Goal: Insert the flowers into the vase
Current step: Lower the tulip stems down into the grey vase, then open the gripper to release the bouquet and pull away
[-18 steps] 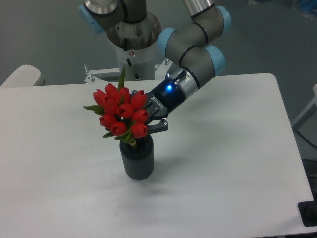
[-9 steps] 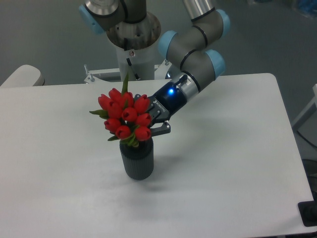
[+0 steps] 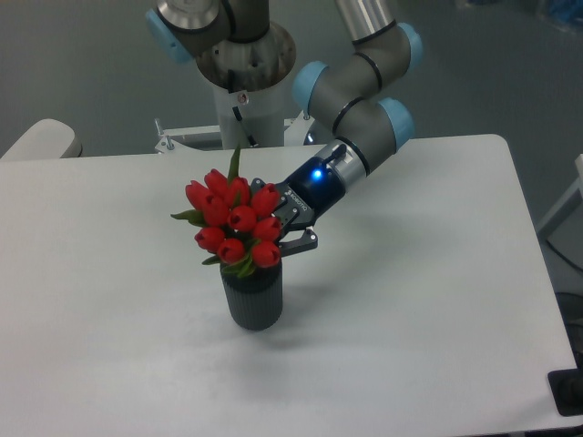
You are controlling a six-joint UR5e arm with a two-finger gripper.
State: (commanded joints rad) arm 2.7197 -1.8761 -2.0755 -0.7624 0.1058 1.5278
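Above the vase (image 3: 252,296), I hold the flowers (image 3: 235,221) in my gripper (image 3: 293,223). The jaws are closed on the bunch from its right side, with one dark finger (image 3: 303,244) visible just right of the lowest bud. Stems are hidden behind the buds and the vase mouth, so I cannot tell how deep they sit.

Compared with one second ago, the bunch sits lower and further to the right. The lowest buds now lie right at the vase rim, where a short length of green stem showed earlier. The bunch also stands more upright than before. My wrist has shifted right and slightly down with it. The vase has not moved.

The vase stands upright on the white table (image 3: 428,300), left of centre. The red buds spread wider than the vase mouth and overhang it on the left side only. One green leaf (image 3: 235,163) points straight up behind the bunch.

Behind the bunch, the arm's base column (image 3: 244,91) rises at the far table edge. A pale rounded object (image 3: 36,140) sits at the far left, well apart from the vase. Nothing lies near the vase on the table.
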